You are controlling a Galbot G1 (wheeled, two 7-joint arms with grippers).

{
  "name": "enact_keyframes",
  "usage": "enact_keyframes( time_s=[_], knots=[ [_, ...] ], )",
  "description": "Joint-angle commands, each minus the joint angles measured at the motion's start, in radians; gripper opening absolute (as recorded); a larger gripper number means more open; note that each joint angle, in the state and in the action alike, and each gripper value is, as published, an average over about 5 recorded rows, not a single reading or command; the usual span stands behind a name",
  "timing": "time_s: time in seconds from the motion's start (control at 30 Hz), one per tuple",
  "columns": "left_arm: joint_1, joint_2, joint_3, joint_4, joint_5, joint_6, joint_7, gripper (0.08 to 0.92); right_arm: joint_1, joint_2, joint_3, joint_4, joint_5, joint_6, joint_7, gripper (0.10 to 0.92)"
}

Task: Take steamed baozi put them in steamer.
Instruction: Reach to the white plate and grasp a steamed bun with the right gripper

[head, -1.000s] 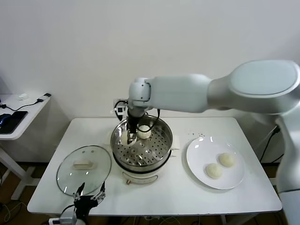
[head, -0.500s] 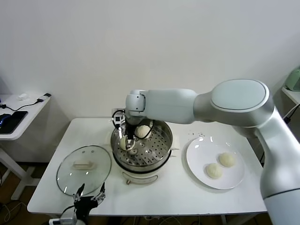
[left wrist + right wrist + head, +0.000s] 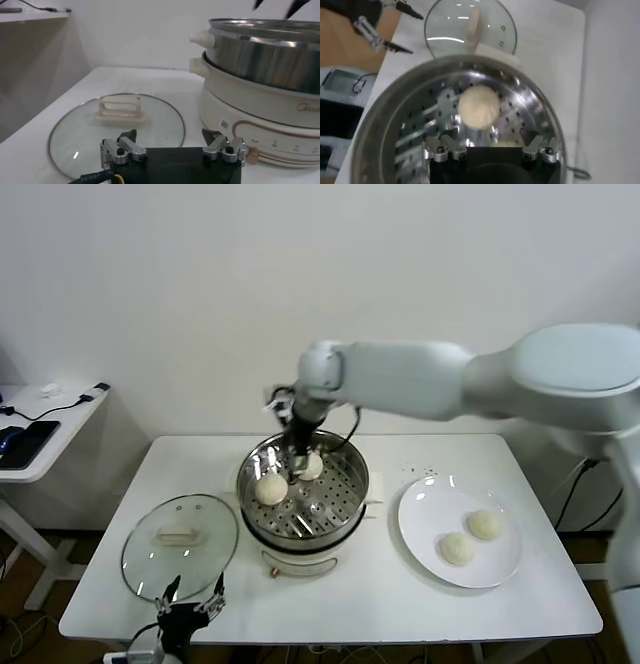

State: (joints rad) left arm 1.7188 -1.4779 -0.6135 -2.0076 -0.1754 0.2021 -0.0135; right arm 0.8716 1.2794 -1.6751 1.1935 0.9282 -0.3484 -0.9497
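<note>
Steamer (image 3: 303,502) sits mid-bench; its raised steel wall blocks any side approach to the tray, so access is from above only. Right gripper (image 3: 297,460) hangs over the rear of the tray, jaws apart, its arm crossing the space above the steamer's back-right rim. Two baozi (image 3: 271,489) (image 3: 309,467) occupy the rear-left tray; front and right of the tray lie bare.

Glass lid (image 3: 180,544) lies flat left of the steamer, near its base. Left gripper (image 3: 173,151) sits low at the bench's front-left edge, just before the lid.

Plate (image 3: 420,524) on the right carries two baozi (image 3: 484,524) (image 3: 457,549); open from above. Bare bench (image 3: 380,604) in front of the steamer.
</note>
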Motion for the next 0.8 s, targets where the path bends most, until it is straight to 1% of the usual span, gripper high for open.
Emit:
enact_keyframes(
  time_s=[0.03, 0.2, 0.3, 0.4, 0.57, 0.8],
  knots=[
    [-0.005, 0.004, 0.0, 0.001, 0.0, 0.0, 0.001, 0.823, 0.245, -0.349, -0.159, 0.201, -0.077, 0.094, -0.133, 0.823],
    [-0.018, 0.006, -0.002, 0.008, -0.001, 0.001, 0.004, 0.823, 0.259, -0.55, -0.295, 0.299, -0.258, 0.11, -0.11, 0.823],
    [-0.026, 0.003, -0.003, 0.012, 0.001, 0.005, 0.007, 0.823, 0.174, -0.638, -0.3, 0.332, -0.346, 0.094, -0.073, 0.823],
    [-0.031, 0.002, -0.006, 0.013, 0.003, 0.01, 0.01, 0.823, 0.046, -0.699, -0.246, 0.345, -0.405, 0.074, -0.042, 0.823],
    [-0.033, 0.003, -0.012, 0.019, 0.004, 0.011, 0.011, 0.823, -0.173, -0.742, -0.094, 0.331, -0.476, 0.034, -0.001, 0.823],
    [-0.028, -0.002, -0.009, 0.026, 0.01, 0.01, 0.011, 0.823, -0.376, -0.731, 0.059, 0.277, -0.526, -0.002, 0.048, 0.823]
  ],
)
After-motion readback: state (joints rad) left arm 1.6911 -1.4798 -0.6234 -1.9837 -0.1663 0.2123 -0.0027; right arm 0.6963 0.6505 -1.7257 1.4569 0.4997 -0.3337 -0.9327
